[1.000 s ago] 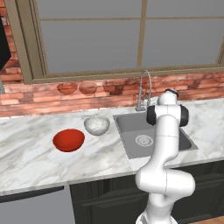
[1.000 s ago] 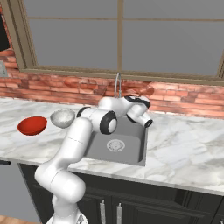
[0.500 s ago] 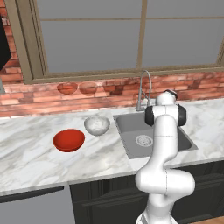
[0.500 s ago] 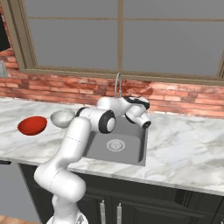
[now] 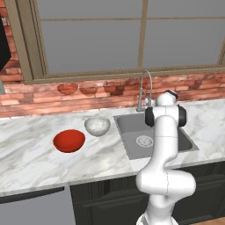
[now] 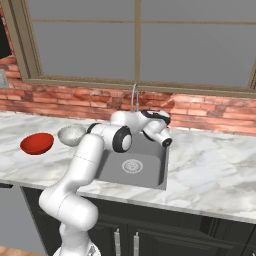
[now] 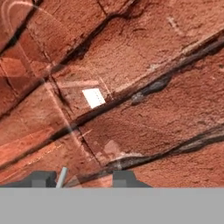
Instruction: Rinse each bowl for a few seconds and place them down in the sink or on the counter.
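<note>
Tool nearer brick wall, bowls far left.

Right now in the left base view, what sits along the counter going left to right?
Red bowl → white speckled bowl → sink, with the faucet at its back edge → the robot arm standing over the sink's right part.

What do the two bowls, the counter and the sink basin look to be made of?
Red bowl: glossy, evenly coloured, likely glazed ceramic or plastic. Speckled white bowl: white with grey flecks, duller sheen, probably stoneware-like ceramic. Counter: white with grey veining, reads as polished marble or an imitation of it. Sink: flat grey basin with a silver drain, apparently brushed metal.
</note>
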You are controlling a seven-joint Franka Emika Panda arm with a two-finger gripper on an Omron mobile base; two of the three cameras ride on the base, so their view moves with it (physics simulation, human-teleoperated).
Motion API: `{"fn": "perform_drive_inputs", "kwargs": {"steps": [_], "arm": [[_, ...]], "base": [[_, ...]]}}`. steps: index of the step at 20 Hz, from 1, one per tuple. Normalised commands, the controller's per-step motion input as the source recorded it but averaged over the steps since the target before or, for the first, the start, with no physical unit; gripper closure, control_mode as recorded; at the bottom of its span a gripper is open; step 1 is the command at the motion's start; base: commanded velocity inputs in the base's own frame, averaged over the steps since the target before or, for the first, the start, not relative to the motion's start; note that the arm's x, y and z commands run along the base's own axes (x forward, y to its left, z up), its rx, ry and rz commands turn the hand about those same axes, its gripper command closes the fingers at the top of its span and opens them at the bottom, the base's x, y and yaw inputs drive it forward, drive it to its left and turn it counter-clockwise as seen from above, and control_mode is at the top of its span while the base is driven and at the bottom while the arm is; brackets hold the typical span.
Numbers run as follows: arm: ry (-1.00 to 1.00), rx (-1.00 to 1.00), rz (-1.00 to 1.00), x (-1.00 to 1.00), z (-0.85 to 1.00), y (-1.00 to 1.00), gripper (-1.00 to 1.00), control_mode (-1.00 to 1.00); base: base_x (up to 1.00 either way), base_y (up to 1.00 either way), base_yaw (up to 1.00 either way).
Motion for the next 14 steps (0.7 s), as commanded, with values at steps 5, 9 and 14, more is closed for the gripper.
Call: {"fn": "perform_drive_inputs", "kwargs": {"steps": [5,9,14], "arm": [[0.14,0.13,-0.08,0.01,-0.32,-0.76,1.00,-1.00],[0.10,0.09,-0.05,-0.32,-0.11,-0.25,1.00,-1.00],[0.04,0.08,-0.03,-0.37,0.12,-0.18,1.00,-1.00]], "base": [[0.00,0.00,0.00],[0.00,0.00,0.00],[0.00,0.00,0.00]]}}
